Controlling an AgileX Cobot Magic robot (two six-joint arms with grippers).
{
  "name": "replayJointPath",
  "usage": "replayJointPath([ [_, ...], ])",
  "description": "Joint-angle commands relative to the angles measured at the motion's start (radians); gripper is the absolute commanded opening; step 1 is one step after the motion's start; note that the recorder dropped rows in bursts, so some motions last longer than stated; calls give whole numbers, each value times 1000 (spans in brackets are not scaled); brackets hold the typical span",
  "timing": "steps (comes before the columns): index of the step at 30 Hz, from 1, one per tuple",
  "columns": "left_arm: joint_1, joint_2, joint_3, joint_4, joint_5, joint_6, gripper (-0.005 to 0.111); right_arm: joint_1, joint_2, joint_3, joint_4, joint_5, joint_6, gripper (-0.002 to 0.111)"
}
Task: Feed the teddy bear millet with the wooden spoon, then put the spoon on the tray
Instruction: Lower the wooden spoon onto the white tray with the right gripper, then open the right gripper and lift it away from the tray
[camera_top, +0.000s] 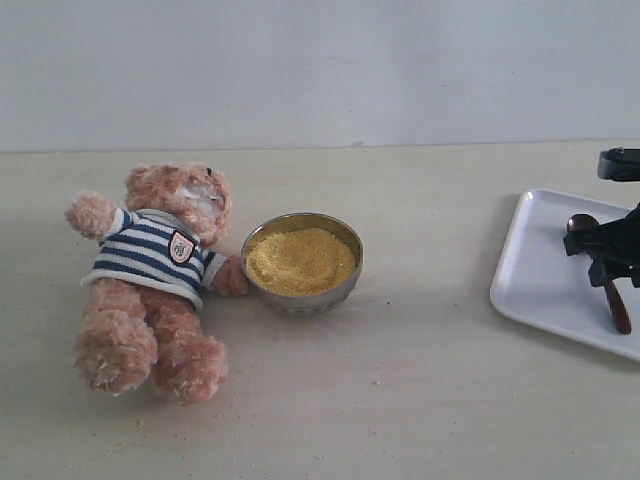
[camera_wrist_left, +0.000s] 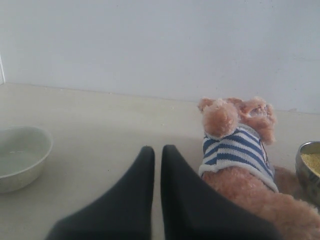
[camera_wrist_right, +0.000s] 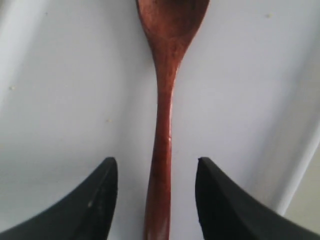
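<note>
Wooden spoon (camera_wrist_right: 167, 50) flat on tray (camera_top: 540, 270) — right gripper (camera_wrist_right: 154, 165) jaws parted astride handle, not gripping; left gripper (camera_wrist_left: 157, 150) clenched, empty. Next, likely: lift straight clear.

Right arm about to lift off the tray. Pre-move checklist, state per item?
1. Wooden spoon lies flat on the tray: ok.
2. Right gripper jaws apart, a gap to the handle on both sides: ok.
3. Left gripper shut, holding nothing, beside the teddy bear: ok.
4. Metal bowl upright, millet inside: ok.
5. No grains stuck in the spoon's bowl: cannot tell.
</note>
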Motion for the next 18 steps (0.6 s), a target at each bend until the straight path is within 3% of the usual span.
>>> replayJointPath([
  [1,-2,-1,3,-1,-14,-9,5,-5,-96,-3,-3,-15,7,49],
  [5,-2,-1,3,-1,-14,-9,5,-5,-184,-3,-3,-30,46,48],
  [7,-2,-1,3,-1,-14,-9,5,-5,-219,-3,-3,-30,79,41],
  [11,-2,-1,3,-1,-14,-9,5,-5,-277,-3,-3,-41,104,0],
  [18,-2,-1,3,-1,-14,-9,5,-5,-339,54,1,-111,213,0],
])
